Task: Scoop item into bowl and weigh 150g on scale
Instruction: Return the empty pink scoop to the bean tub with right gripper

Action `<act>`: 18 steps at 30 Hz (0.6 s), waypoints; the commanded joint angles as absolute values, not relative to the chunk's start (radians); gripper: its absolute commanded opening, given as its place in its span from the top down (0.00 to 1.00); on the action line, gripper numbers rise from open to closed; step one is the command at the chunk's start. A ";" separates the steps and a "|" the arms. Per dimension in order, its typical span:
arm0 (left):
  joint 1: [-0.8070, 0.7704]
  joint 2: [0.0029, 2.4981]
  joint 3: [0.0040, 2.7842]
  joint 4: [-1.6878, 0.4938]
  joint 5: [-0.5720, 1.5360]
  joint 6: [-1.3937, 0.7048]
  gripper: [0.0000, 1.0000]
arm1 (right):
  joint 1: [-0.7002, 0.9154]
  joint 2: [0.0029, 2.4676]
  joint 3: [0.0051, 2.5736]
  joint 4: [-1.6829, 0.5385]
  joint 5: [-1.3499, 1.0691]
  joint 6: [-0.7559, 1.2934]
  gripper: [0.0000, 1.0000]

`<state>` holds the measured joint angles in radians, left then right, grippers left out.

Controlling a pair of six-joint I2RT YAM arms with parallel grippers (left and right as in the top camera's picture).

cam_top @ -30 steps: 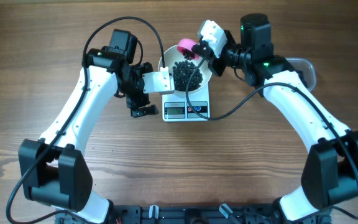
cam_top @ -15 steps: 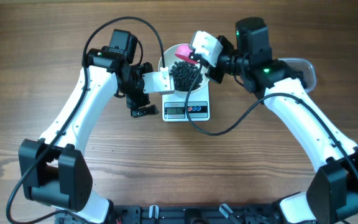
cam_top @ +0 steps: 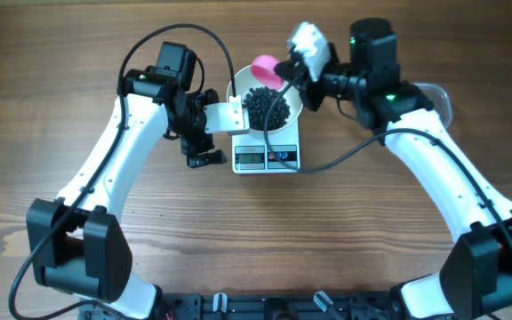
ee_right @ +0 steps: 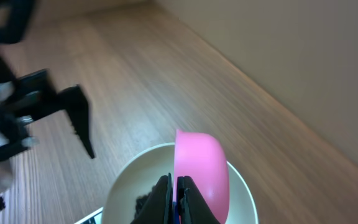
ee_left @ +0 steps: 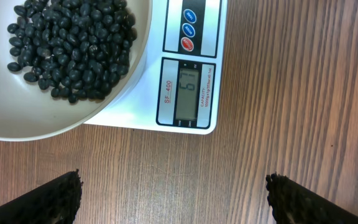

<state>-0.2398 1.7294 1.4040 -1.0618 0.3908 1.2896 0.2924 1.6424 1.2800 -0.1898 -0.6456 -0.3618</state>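
The right tool (ee_right: pixel 173 198) is pressing its fingers together on the handle end of the pink scoop (ee_right: pixel 201 168), holding it tipped on its side over the far rim of the bowl (ee_left: pixel 17 115). The left tool (ee_left: pixel 173 199) is standing spread wide, gripping nothing and hovering over bare table (ee_left: pixel 291 93) just left of the scale (ee_left: pixel 138 112). The bowl is sitting on the scale, with the black beans (ee_left: pixel 73 43) lying heaped inside it. A black cable (cam_top: pixel 278 111) is draping across the bowl. A clear tub (cam_top: pixel 438 98) is lying right of the scale, partly behind the right arm. Both arms are bending inward toward the scale, one from each side.
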 commanded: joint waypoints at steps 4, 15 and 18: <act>-0.233 1.717 1.404 -1.063 0.403 1.305 0.00 | 0.090 1.621 1.296 -0.244 -0.638 -0.001 0.96; -0.233 1.717 1.404 -1.063 0.403 1.305 0.00 | -0.282 1.621 1.296 -0.576 -0.664 0.039 0.96; -0.233 1.717 1.404 -1.063 0.403 1.305 0.00 | -0.353 1.621 1.296 -0.634 -0.675 -0.012 0.96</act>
<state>-0.2398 1.7294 1.4040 -1.0618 0.3908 1.2896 -0.3054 1.6421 1.2816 -0.6102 -0.6506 0.0418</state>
